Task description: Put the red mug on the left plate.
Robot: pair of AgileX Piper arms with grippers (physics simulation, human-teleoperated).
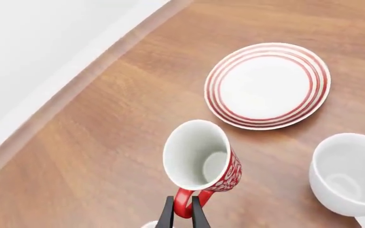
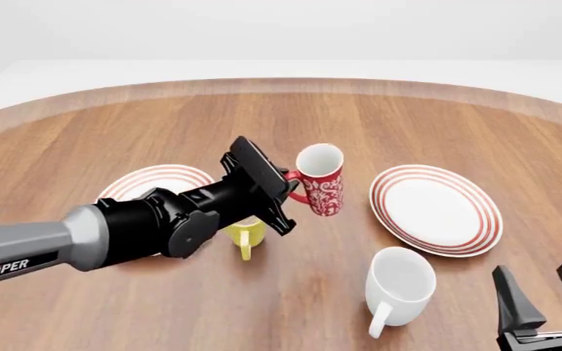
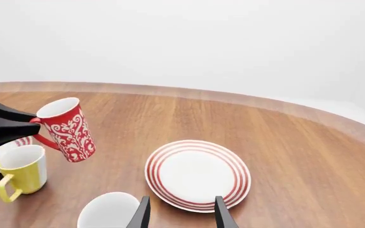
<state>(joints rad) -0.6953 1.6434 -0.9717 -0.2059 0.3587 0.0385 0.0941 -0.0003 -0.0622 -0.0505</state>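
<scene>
"PIPER" lettering marks the left arm (image 2: 27,252) — pincer (image 2: 283,179) gripping red mug (image 2: 321,179).

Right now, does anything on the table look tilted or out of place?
Only the tall red floral-patterned mug: it hangs tilted above the wooden table, held by its handle in the left gripper, between the two red-ringed plates, on neither.

Front cam sat high behind the arms, facing forward and down over the whole table (image 2: 427,117). Left wrist cam looked steeply down from close above the red mug (image 1: 203,156). Right wrist cam sat low at the near right, looking across toward the far edge. All three caught that mug and the right plate (image 2: 437,208).
</scene>
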